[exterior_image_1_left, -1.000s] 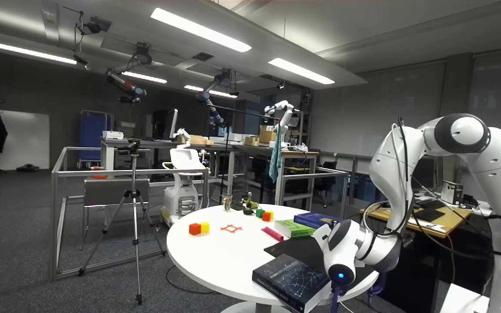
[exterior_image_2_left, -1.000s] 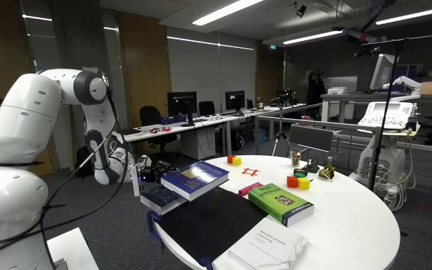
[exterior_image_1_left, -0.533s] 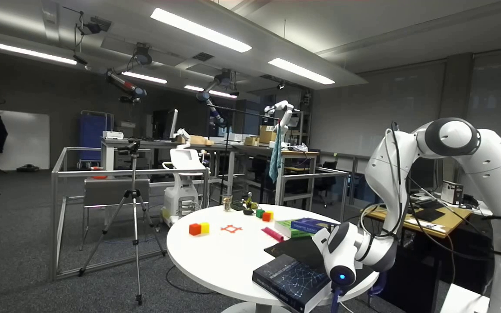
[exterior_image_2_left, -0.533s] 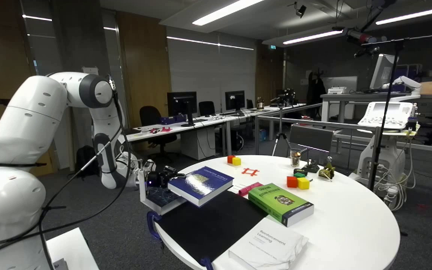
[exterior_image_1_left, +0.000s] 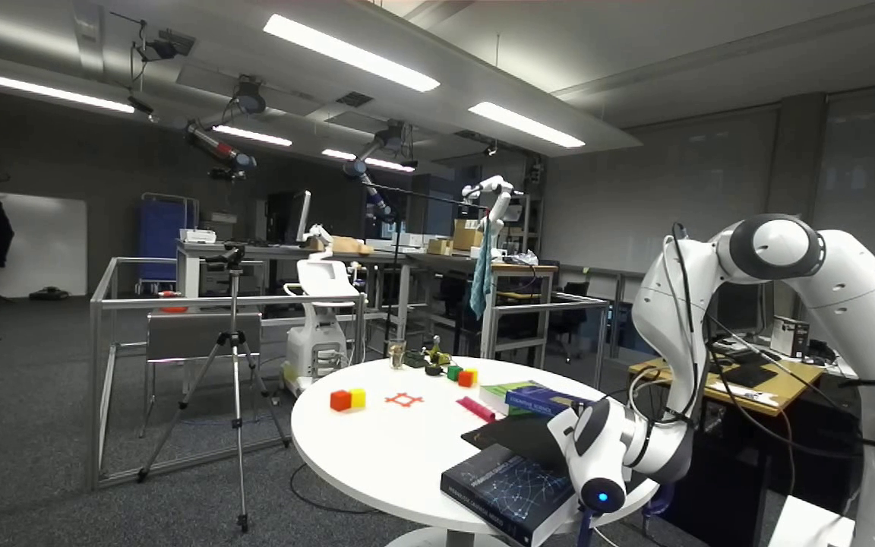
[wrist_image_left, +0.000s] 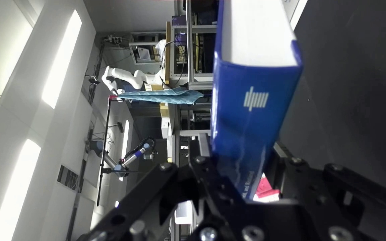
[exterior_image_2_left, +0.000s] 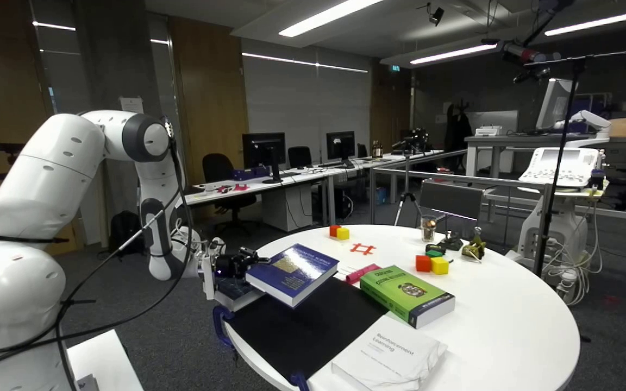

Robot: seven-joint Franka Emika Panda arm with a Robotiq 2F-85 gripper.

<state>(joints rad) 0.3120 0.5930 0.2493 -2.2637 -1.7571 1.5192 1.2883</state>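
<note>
Blue gloss is catching the ceiling light in an exterior view: the blue book [exterior_image_2_left: 294, 274] is hanging tilted in the air, seemingly apart from the black mat [exterior_image_2_left: 313, 326] below. Your claw [wrist_image_left: 243, 147] is clamping it at the spine side, one finger pressing the upper cover and the other supporting from beneath, likely because the thickness is the dimension best suiting the jaws. With that hold sitting at one edge, the free side is probably weighing on the fingers, so a firm pinch is making sense.

Blue clamps [exterior_image_2_left: 218, 322] are biting the rim of the white table [exterior_image_2_left: 508, 320], apparently for pinning the mat. A green book [exterior_image_2_left: 408, 293] is lying flat along the mat's far side, title facing up, with a white book [exterior_image_2_left: 386, 355] lying just beside it and a pink roll [exterior_image_2_left: 361, 274] just behind. Across the mat, a dark book [exterior_image_1_left: 510, 490] is jutting past the table's edge, presumably balancing because most of it is bearing on the top.
</note>
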